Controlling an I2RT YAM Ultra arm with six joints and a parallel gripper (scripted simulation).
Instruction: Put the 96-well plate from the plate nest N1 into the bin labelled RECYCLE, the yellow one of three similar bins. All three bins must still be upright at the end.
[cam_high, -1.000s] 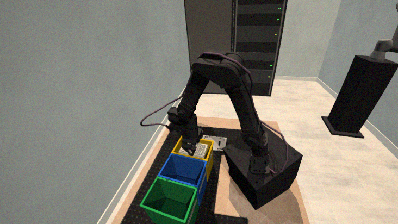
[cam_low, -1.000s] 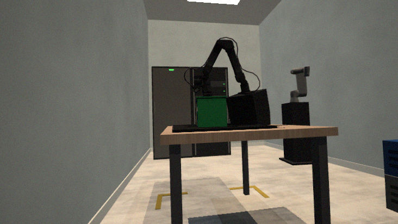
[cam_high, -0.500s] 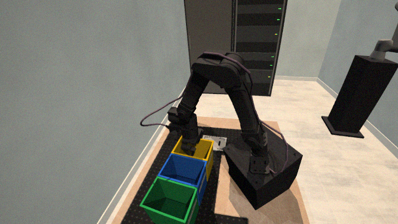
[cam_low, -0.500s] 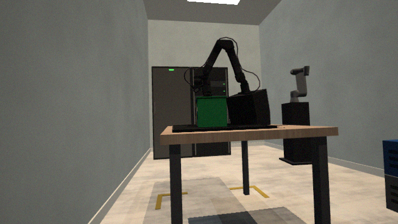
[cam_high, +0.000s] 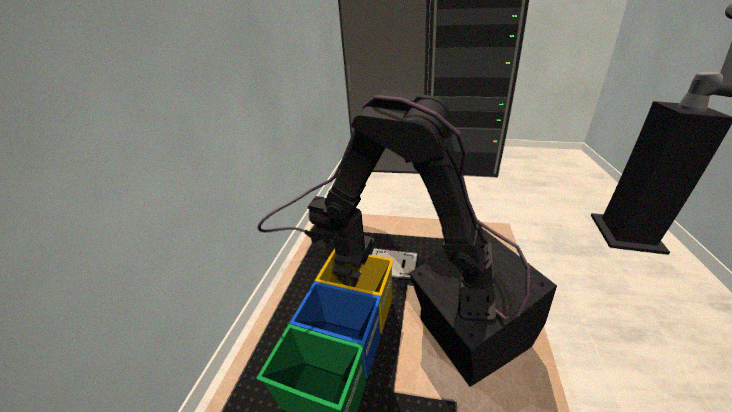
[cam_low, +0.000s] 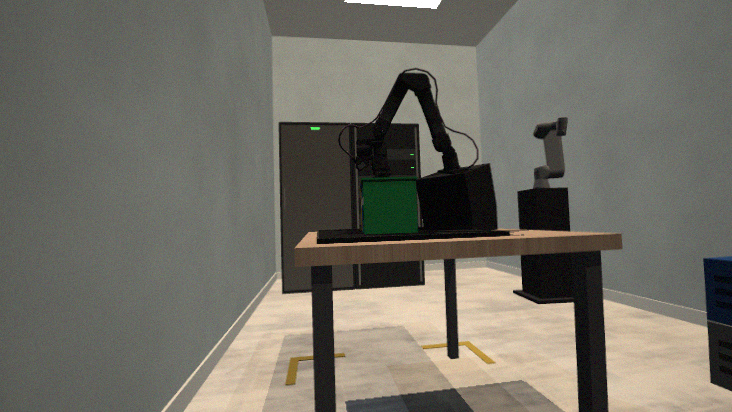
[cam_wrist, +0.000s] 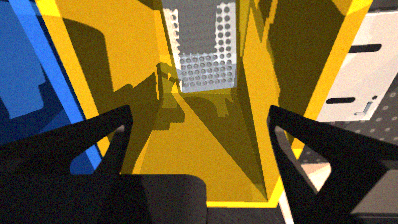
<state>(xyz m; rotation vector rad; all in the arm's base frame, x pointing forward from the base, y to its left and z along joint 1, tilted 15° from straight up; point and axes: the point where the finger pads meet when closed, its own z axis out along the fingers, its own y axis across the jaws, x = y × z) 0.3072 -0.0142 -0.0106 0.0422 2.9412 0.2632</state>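
The white 96-well plate (cam_wrist: 206, 47) lies deep inside the yellow bin (cam_wrist: 210, 105), leaning against its far wall, apart from my fingers. My gripper (cam_wrist: 199, 113) is open and empty, its two dark fingers spread wide just inside the bin's mouth. In the top view the gripper (cam_high: 347, 271) hangs over the yellow bin (cam_high: 360, 278); the plate is hidden there. The empty white plate nest (cam_high: 395, 261) lies just behind the yellow bin, and it also shows in the wrist view (cam_wrist: 357, 85).
The blue bin (cam_high: 338, 314) and the green bin (cam_high: 312, 368) stand upright in a row in front of the yellow one. The arm's black base block (cam_high: 481, 317) sits to the right. In the exterior view the green bin (cam_low: 389, 204) hides the others.
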